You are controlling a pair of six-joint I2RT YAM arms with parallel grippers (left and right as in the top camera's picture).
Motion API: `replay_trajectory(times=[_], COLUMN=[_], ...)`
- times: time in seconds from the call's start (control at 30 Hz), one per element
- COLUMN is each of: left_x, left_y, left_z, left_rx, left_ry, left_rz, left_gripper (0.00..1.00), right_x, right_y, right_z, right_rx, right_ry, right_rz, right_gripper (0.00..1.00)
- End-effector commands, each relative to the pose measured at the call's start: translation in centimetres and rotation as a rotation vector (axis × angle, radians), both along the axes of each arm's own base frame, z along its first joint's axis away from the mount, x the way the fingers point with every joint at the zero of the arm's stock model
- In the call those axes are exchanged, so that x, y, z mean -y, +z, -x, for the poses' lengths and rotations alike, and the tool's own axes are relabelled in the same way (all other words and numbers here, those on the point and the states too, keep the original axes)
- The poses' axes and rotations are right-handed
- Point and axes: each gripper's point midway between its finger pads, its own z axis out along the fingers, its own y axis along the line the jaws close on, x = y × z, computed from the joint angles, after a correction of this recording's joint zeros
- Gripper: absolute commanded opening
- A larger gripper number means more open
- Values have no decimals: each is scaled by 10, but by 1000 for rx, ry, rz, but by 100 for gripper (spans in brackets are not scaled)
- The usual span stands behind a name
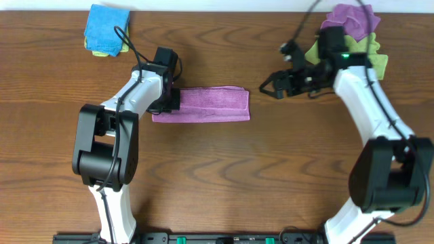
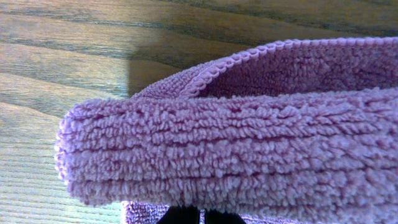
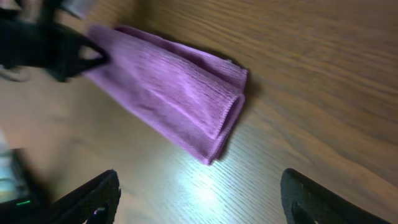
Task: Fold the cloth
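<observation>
While the left gripper point(image 1: 172, 102) clamps one end of the lilac-purple folded microfibre cloth point(image 1: 210, 105), apparently anchoring it mid-table, the right gripper point(image 1: 270, 87) hangs wide open, empty, near its other end.

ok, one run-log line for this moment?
cloth: folded strip on table | left gripper: shut on cloth end | right gripper: open, off cloth

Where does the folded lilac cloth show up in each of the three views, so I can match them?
Overhead: lilac cloth, a folded strip just above centre.
Left wrist: the cloth fills most of the frame, close up.
Right wrist: the cloth runs from upper left to centre.
Shared landmark: the wood-grain table under it.
</observation>
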Motion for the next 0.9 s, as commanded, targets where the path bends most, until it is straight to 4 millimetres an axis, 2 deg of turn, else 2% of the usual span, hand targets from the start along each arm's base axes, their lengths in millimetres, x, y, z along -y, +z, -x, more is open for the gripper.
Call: replay_trajectory(times=[0.0, 0.17, 0.33, 0.57, 0.87], left_x=[-13, -10, -11, -11, -11], left_y=[-20, -20, -20, -20, -20], left_z=[14, 15, 16, 16, 17], left_rx=[-69, -73, -77, -78, -79], left_ry=[-5, -6, -6, -6, -6], left_rz=[-47, -35, -36, -35, -36], left_gripper=[6, 6, 6, 6, 6], right_x=[-24, -34, -42, -36, -49], right_y=[1, -35, -60, -97, -120], right_z=[11, 11, 11, 4, -7], right_rx=[-18, -95, -128, -157, -180], right_ry=[127, 145, 158, 118, 74], right_rz=[-301, -324, -315, -149, -137], right_gripper=[84, 88, 88, 88, 87])
